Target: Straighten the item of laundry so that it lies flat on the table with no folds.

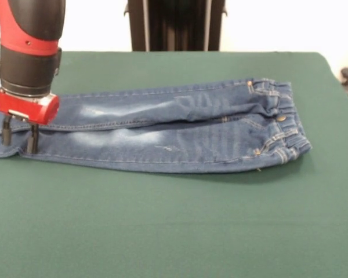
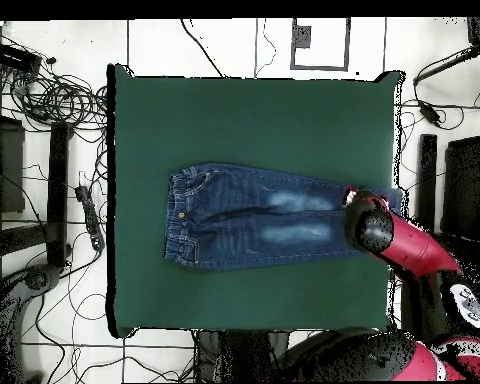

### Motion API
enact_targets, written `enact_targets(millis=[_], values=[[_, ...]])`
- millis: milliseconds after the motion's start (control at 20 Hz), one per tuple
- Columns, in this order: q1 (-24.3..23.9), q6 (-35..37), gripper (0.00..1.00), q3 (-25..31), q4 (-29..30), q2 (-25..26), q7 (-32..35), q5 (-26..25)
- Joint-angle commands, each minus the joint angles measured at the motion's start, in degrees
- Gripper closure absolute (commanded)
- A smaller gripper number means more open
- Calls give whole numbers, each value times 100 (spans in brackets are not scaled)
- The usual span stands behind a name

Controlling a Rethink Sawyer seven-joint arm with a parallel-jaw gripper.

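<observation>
Jeans point(image 1: 174, 130) lie stretched lengthwise across the middle of the table point(image 1: 180, 226), waistband toward the right in the front view and leg ends toward the left. Overhead view turns this round: jeans point(image 2: 259, 217) with waistband at the left, legs running right toward the arm. Both legs lie side by side, touching along a dark crease line. Faded whitish patches show on each thigh. Elastic waistband is bunched, brass button point(image 1: 281, 118) visible beside it. Fabric shows soft wrinkles near the seat; the legs look mostly flat.

Gripper point(image 1: 19, 134) stands over the leg ends, at the jeans' left end in the front view. Two short dark fingers point(image 1: 33, 140) point straight down, set apart with a clear gap between them, nothing held between them. Tips reach down to the denim at the hem of the legs; whether they press into the cloth or only touch it I cannot tell.

Arm comes down near vertical from the upper left of the front view, black cylinder with red collar above a red block at the wrist. Overhead, the arm point(image 2: 409, 245) reaches in from the lower right, across the table's right edge, its end covering the leg ends.
</observation>
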Motion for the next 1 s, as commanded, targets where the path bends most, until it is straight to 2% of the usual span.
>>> enact_targets(millis=[50, 400, 700, 900, 1000], values=[[70, 617, 0, 393, 129, 47, 682, 41], [306, 534, 0, 197, 303, -223, 942, 144], [573, 1364, 0, -125, 627, -797, 1054, 333], [731, 1409, 0, -384, 1083, -894, 1496, 543], [823, 1496, 0, -535, 1235, -812, 1853, 819]])
